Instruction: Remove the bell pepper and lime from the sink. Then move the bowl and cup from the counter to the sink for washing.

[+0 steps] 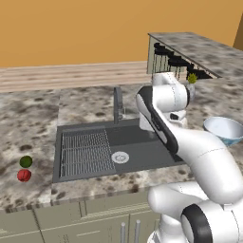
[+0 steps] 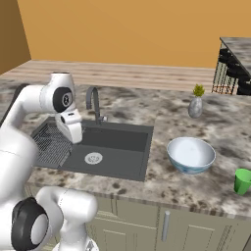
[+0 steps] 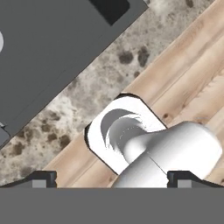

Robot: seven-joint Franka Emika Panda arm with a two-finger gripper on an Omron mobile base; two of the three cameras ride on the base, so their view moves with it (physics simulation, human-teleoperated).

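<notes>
1. Where the speckled grey-and-brown stone counter (image 1: 28, 118) stretches left of the basin, we see the small glossy red bell pepper (image 1: 23, 175) lying on the stone, with the small dark green lime (image 1: 26, 162) just beside it on the far side; whether the two touch we cannot tell.
2. We find the dark grey rectangular recessed sink (image 1: 137, 152) holding neither fruit: its ribbed wire rack (image 1: 85, 153) covers the left part and its white round drain ring (image 1: 120, 157) sits near the middle of the floor.
3. We see the dark curved faucet (image 2: 94, 104) standing upright on the counter at the sink's far edge.
4. We note the wide round bowl (image 2: 190, 154), white inside and pale blue patterned outside, upright on the counter to the right of the sink, close to its right rim but apart from it.
5. We spot the small bright green cup (image 2: 242, 181) on the counter further right, nearer the front edge, partly cut off by the picture's border and clear of the bowl.
6. We see a grey vase with a yellow-green plant (image 2: 196, 104) standing behind the bowl, well apart from it.
7. We see the white arm's hand above the sink area, pointing downward in the right base view.
8. In the hand view, we see the gripper (image 3: 112, 178) with its two dark fingertips (image 3: 43, 178) spread wide at the lower edge, nothing between them.
9. We also see a raised stone bar (image 1: 199, 50) with dark stools (image 1: 168, 57) beyond the counter.
</notes>
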